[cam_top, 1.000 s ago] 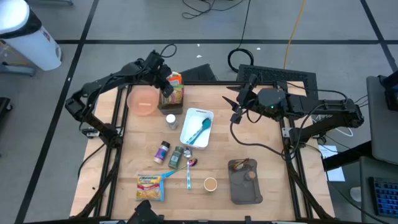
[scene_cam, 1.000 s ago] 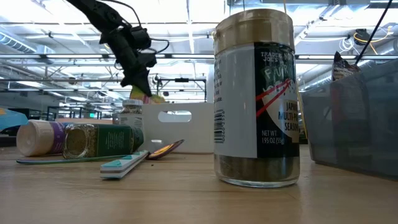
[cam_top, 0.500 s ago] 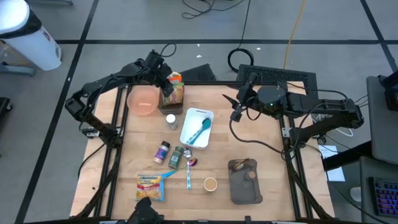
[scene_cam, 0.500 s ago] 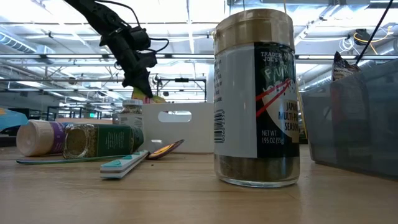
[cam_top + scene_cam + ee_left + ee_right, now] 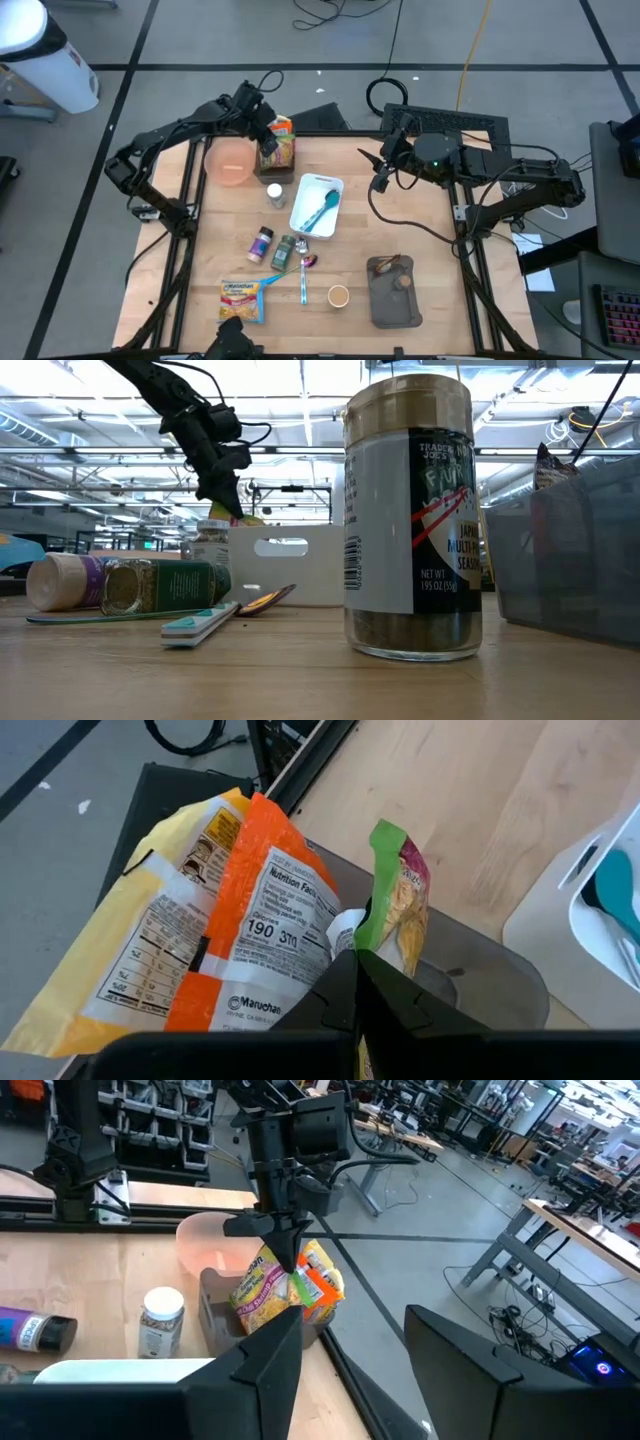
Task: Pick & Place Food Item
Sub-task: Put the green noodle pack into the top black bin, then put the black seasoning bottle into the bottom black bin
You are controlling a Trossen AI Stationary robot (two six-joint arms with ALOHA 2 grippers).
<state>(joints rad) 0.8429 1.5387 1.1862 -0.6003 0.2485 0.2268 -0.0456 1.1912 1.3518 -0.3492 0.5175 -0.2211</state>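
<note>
A grey bin (image 5: 480, 985) stands at the table's far left and holds three upright packets. One is a yellow packet and one an orange noodle packet (image 5: 245, 920); the third is a green-topped yellow packet (image 5: 400, 895), beside it. My left gripper (image 5: 356, 960) hangs over the bin (image 5: 270, 172), slanting down, and is shut on the green-topped packet. My right gripper (image 5: 376, 170) hovers high over the far middle of the table. It is open (image 5: 350, 1380) with nothing between its fingers. My left gripper pinches the green-topped packet at its top seam (image 5: 368, 942) between its two fingertips, slanting down from above. The packet stands upright below the fingers with its lower part inside the bin, next to the noodle packet.
A pink bowl (image 5: 231, 162) sits left of the bin. In mid-table are a white tray with a teal spoon (image 5: 317, 205) and spice jars (image 5: 275, 195) (image 5: 262, 243). Near the front lie a noodle packet (image 5: 240, 298), a cup (image 5: 338, 296) and a dark tray (image 5: 393, 292).
My right gripper has swung a little toward the table's far edge, still open. My left gripper stays over the bin on the packet.
</note>
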